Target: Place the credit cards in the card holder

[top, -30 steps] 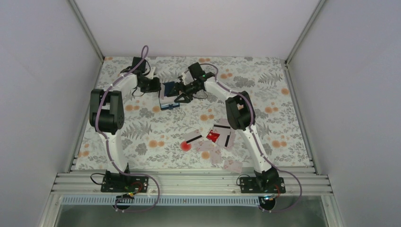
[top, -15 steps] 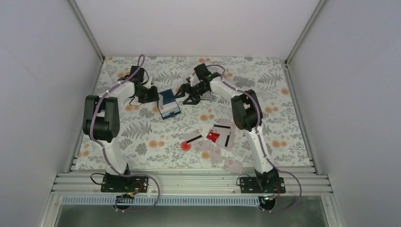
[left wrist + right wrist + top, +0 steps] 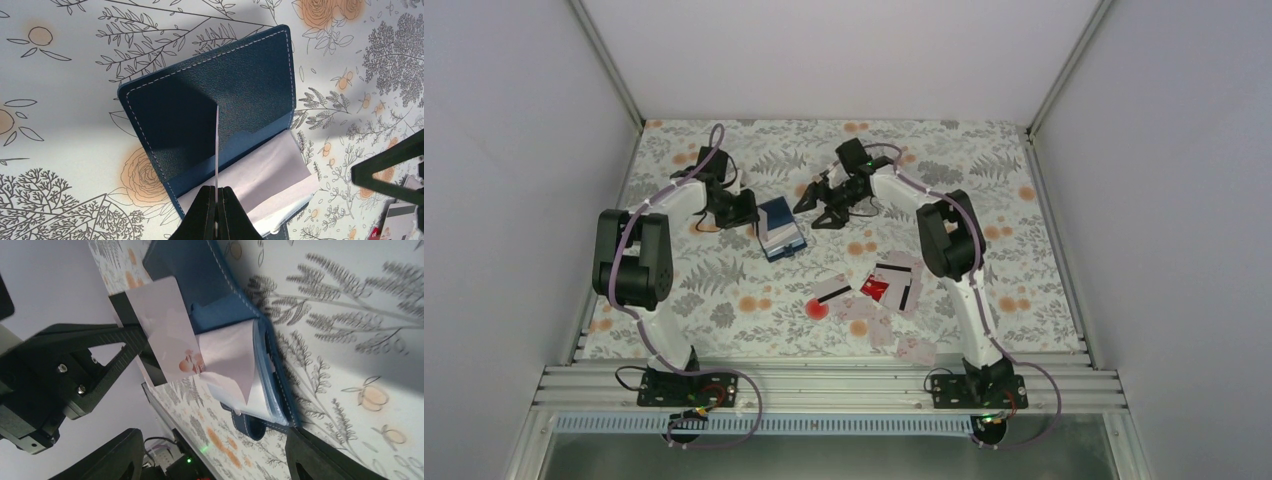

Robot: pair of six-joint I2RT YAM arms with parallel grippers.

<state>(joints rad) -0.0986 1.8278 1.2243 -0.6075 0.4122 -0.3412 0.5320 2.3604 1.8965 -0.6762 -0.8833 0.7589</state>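
Toward the far middle of the desk [image 3: 984, 190], the card holder [image 3: 782, 230] lies open, its long axis running roughly from 11 to 5 o'clock in the overhead view. The left claw [image 3: 746, 210] is just beside it at 10 o'clock and the right claw [image 3: 817, 207] is near it at 2 o'clock. The left claw is clamped on one whitish credit card [image 3: 217, 150], held on edge. In its wrist view the card's thin edge points to 12 o'clock across the navy cover [image 3: 250, 85], while the pale clear pockets [image 3: 260, 175] fan out at about 4 o'clock of that edge. The insertion, I judge, turns on bringing the card's leading edge round to those pockets. The left arm is folded, elbow high, forearm reaching low. The right claw stands open and empty, fingers facing the holder. The other credit cards [image 3: 879, 295] lie scattered at 5 o'clock, well apart from the holder.
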